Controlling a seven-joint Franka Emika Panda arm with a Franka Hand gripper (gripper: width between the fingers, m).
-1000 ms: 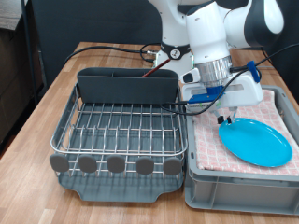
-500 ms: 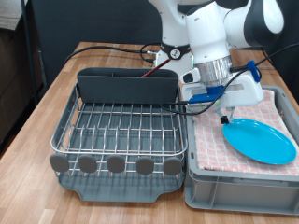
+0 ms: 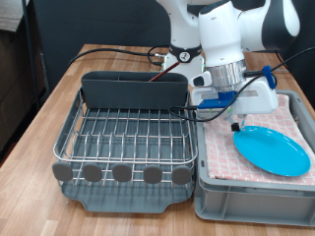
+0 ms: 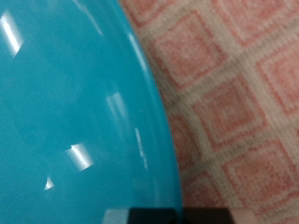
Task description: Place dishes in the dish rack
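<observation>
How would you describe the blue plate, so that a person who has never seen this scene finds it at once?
Find the grey crate at the exterior view's right, beside the wire dish rack. A pink checked towel lines it, and the plate lies flat on that towel, just under the gripper. It is the only round, bright blue thing there.

Light wooden table (image 3: pixel 59 98), dark surroundings

I work in a lab mock-up of a kitchen. My cables (image 3: pixel 128 51) trail across a wooden table (image 3: pixel 54 98) beside a dish rack (image 3: pixel 123 138).
</observation>
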